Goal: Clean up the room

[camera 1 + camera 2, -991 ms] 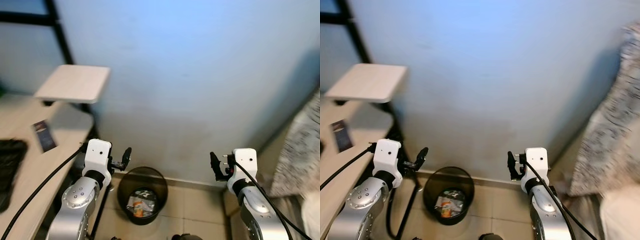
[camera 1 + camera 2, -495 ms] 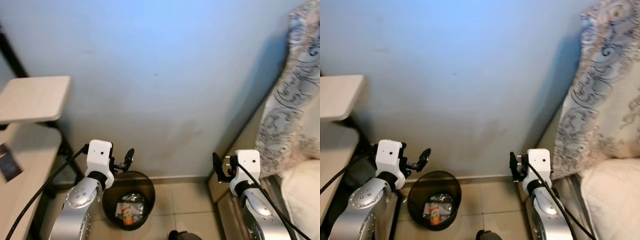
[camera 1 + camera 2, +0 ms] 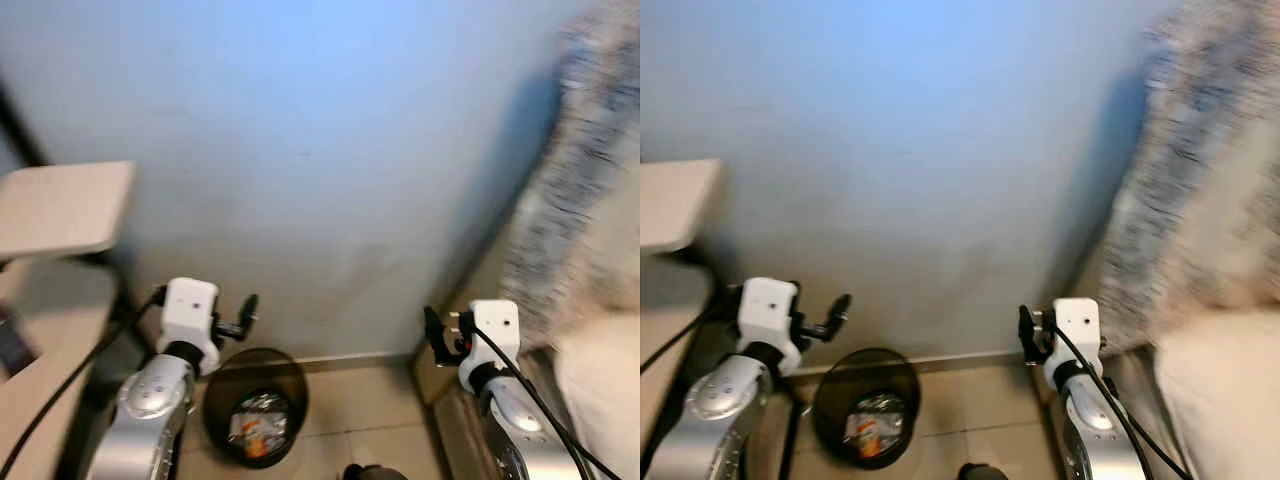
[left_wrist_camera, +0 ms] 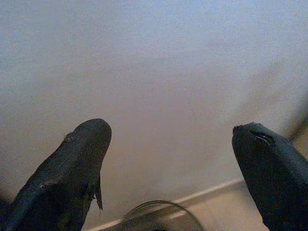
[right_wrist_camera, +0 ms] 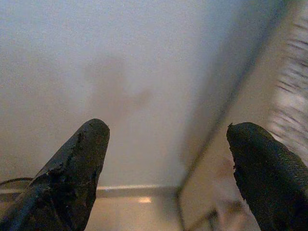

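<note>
Black mesh bin (image 3: 255,420) with crumpled wrappers; left gripper (image 4: 175,159), right gripper (image 5: 168,159) both spread, empty.

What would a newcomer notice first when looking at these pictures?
First, the two silver arms raised toward the plain blue wall, with the left pincer and right pincer both open and empty. Next, the round black wastebasket on the tiled floor below the left arm, with crumpled wrappers inside. A blurred patterned fabric hangs on the right.
</note>
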`<state>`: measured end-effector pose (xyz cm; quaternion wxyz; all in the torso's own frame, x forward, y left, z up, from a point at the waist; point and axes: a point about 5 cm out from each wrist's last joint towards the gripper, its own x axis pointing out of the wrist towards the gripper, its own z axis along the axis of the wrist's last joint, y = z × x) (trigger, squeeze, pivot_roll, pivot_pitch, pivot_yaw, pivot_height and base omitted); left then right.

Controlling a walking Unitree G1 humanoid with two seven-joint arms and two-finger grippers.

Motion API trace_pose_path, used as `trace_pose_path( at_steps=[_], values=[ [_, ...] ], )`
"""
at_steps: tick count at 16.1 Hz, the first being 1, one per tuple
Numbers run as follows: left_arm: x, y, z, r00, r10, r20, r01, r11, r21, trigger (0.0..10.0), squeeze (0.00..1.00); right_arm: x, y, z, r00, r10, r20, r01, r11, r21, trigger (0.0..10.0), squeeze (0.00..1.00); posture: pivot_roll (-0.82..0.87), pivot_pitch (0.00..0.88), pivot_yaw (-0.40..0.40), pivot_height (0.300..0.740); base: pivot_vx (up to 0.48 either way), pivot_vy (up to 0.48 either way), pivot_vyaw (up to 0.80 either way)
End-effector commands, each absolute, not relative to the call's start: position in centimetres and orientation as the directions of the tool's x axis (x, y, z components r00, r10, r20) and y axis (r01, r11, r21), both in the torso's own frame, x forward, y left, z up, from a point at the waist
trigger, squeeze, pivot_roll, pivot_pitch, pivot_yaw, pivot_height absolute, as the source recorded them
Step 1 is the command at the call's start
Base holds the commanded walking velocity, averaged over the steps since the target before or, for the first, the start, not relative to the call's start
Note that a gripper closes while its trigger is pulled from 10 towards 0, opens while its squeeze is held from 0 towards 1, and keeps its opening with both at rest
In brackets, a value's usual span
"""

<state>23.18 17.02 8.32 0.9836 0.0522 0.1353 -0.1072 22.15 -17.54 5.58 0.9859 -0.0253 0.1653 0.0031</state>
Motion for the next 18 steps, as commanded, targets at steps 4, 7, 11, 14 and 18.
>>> trace_pose_path(
  at_steps=[4,7,11,14,18],
  values=[
    [23.17,16.58,8.64,0.937,-0.230,-0.265,0.259,0.962,0.081,10.0,0.00,22.18,-17.62,5.62,0.944,-0.009,-0.330,-0.006,0.999,-0.045,10.0,0.00,0.05,0.000,0.008,0.740,0.000,0.000,-0.80],
    [23.10,17.32,8.51,0.938,-0.204,-0.280,0.239,0.966,0.096,10.0,0.00,21.99,-17.68,5.38,0.941,-0.015,-0.337,0.002,0.999,-0.038,10.0,0.00,0.05,0.000,0.015,0.740,0.000,0.000,-0.27],
    [23.14,17.38,8.51,0.938,-0.204,-0.280,0.240,0.966,0.100,10.0,0.00,21.94,-17.70,5.25,0.939,-0.018,-0.343,0.003,0.999,-0.043,10.0,0.00,0.04,0.000,0.016,0.740,0.000,0.000,-0.60],
    [23.10,17.21,8.50,0.936,-0.210,-0.281,0.246,0.964,0.099,10.0,0.00,22.06,-17.77,5.28,0.939,-0.016,-0.344,0.000,0.999,-0.047,10.0,0.00,0.05,0.000,0.009,0.740,0.000,0.000,-0.80],
    [22.89,17.33,8.33,0.936,-0.205,-0.286,0.243,0.965,0.103,10.0,0.00,22.27,-17.63,5.22,0.937,-0.008,-0.349,-0.010,0.999,-0.051,10.0,0.00,0.06,0.000,-0.001,0.740,0.000,0.000,-0.20]
  ],
)
